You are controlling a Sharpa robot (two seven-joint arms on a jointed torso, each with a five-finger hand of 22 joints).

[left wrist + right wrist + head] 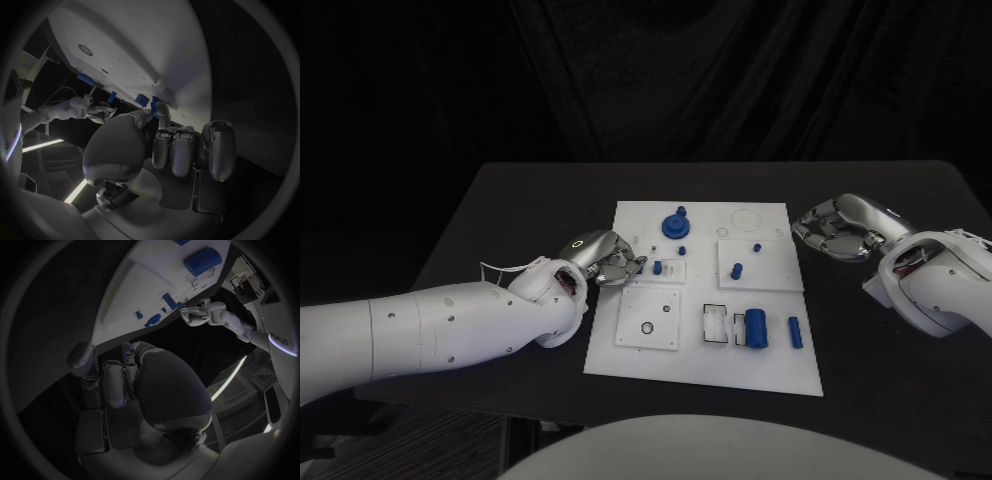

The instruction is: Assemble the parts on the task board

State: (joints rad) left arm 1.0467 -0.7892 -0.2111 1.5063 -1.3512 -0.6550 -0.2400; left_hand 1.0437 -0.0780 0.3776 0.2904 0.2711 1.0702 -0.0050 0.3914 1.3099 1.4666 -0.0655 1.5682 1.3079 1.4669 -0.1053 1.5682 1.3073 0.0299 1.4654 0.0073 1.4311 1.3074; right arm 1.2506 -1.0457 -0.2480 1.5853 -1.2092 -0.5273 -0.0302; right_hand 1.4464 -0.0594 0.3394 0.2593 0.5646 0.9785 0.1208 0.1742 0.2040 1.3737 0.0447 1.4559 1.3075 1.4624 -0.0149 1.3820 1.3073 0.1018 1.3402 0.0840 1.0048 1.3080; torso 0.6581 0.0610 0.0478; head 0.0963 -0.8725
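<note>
Parts [756, 327] on task board [776, 375] (mid-table).

You see a matt white, smooth plastic-looking task board [668, 360] on a matt black table [516, 210]; the blue parts [756, 327] look smooth plastic, each robot hand [610, 258] silvery metal.

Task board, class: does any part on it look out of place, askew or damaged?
Nothing stands out. The task board lies flat, and the blue parts, like the large cylinder and round knob, sit neatly with no damage visible.
</note>
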